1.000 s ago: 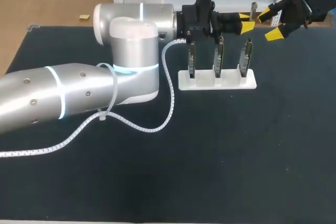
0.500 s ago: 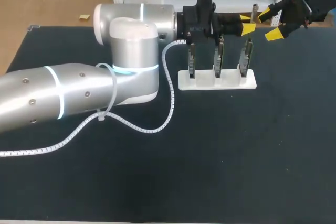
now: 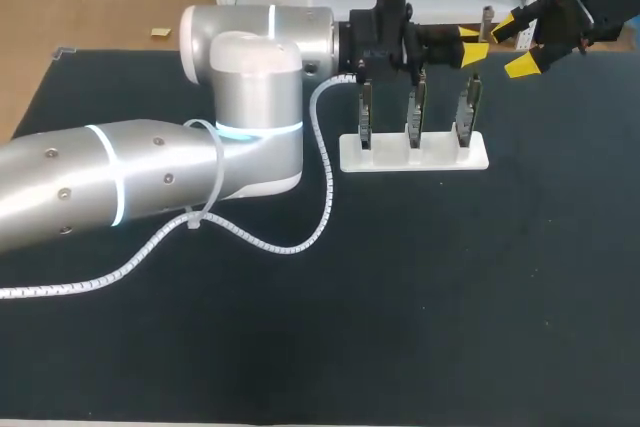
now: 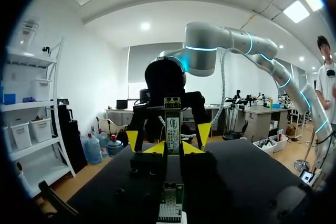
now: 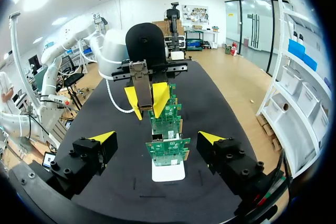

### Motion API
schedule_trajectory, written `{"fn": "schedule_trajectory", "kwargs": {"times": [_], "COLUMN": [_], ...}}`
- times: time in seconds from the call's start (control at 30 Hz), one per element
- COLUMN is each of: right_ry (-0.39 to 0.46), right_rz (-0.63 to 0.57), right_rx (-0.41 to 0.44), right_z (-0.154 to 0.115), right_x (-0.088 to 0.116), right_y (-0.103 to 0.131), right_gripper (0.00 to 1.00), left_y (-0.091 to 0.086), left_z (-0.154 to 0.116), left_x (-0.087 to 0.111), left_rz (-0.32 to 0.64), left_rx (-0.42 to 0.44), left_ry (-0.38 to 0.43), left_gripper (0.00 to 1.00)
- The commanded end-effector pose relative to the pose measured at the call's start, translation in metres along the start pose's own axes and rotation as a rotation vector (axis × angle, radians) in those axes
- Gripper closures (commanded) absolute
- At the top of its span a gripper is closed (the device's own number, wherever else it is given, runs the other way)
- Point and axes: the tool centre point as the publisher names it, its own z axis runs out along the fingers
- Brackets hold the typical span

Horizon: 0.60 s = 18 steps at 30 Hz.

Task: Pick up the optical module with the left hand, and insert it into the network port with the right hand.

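Metal-cased, stiff, likely light, the optical module [image 5: 142, 85] stands clamped in the left hand [image 3: 470, 42] near the board rack [image 3: 440, 154]; the right hand [image 5: 157, 139], fingers apart, should pinch its free end

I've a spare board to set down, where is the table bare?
The mat in front of the stand and to its right is bare. Crowded: the left arm and cable at left, left hand holding the module and right hand by the boards.
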Motion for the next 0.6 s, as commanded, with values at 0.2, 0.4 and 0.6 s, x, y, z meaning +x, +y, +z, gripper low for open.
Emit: {"fn": "schedule_trajectory", "kwargs": {"times": [0.2,0.4,0.6], "right_ry": [0.000,0.000,0.000], "right_rz": [-0.001,-0.001,-0.001], "right_rx": [0.004,0.004,0.004], "right_z": [0.0002,0.0002,0.0002], "right_x": [0.0000,0.0000,0.0000], "right_y": [0.0016,0.0016,0.0016], "right_gripper": [0.00,0.00,0.00], "left_y": [0.0003,0.0002,0.0006], "left_z": [0.0012,0.0025,0.0020], "left_x": [0.0015,0.0024,0.0023], "left_rz": [-0.004,-0.007,-0.007], "left_rx": [0.001,0.008,0.010], "left_ry": [0.007,0.013,0.019], "left_gripper": [1.00,1.00,1.00]}}
